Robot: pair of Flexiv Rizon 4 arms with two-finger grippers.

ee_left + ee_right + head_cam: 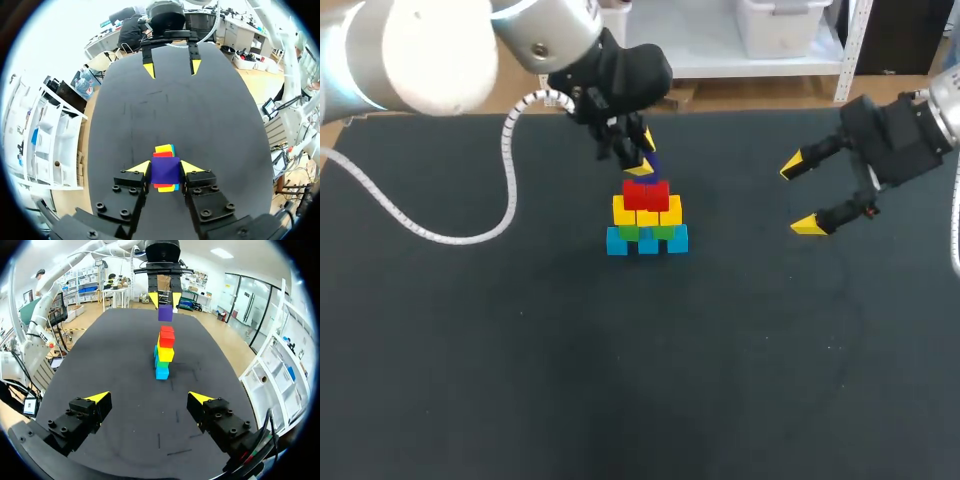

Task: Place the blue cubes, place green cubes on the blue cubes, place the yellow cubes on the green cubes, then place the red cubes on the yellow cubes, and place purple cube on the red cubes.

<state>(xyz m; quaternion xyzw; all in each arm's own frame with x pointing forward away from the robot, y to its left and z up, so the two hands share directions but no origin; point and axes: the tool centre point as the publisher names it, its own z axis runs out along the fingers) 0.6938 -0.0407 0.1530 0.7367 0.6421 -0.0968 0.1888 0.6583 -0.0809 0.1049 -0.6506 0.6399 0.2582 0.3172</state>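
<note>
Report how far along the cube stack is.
Done: blue cubes, green cubes, yellow cubes and red cubes stand stacked. In hand: the left gripper holds the purple cube above the red ones, a gap showing. Left: set it down and release. The right gripper is open, off to the side.

Cube (165,313) directly above the stack (164,352)

Left gripper (644,155) clamped (right gripper (799,195) agape)
</note>
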